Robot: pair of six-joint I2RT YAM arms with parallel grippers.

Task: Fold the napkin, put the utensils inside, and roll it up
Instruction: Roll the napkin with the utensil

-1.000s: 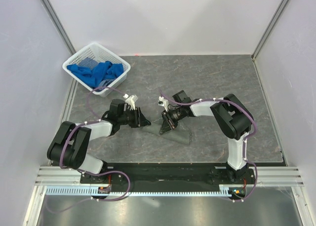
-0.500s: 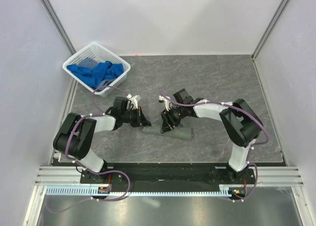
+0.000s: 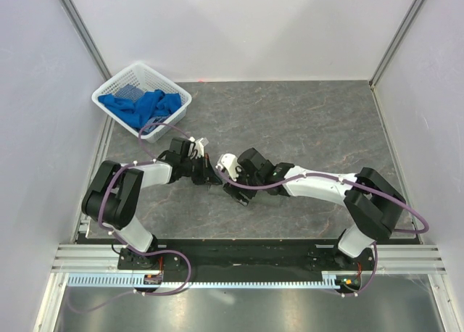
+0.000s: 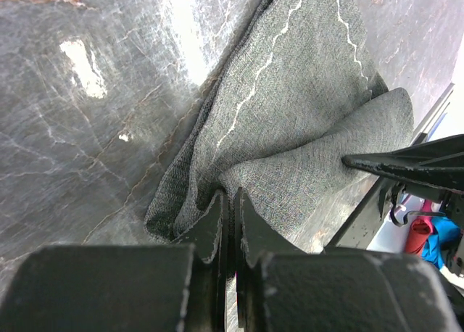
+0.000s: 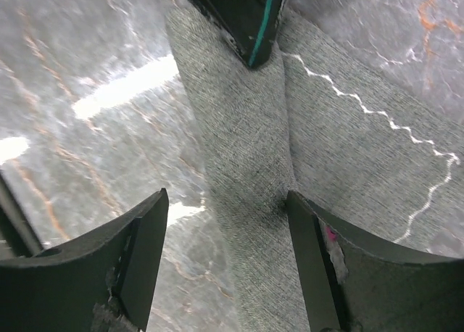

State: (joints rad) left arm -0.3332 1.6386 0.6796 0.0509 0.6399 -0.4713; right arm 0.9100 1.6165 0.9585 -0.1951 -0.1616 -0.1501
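Napkin (image 4: 290, 122) sits pinched by the left gripper (image 4: 230, 210), jaws shut, probably anchoring it. Right gripper (image 5: 225, 205) straddles it, wide open, empty.

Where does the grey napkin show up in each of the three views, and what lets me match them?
Top external: napkin near picture centre, mostly hidden under the two grippers.
Left wrist: fills the middle and upper right, edge pinched in the shut left gripper.
Right wrist: runs down the centre and right, between the open right gripper fingers.
Shared landmark: the left gripper's fingertips on the napkin, also at the right wrist view's top edge.
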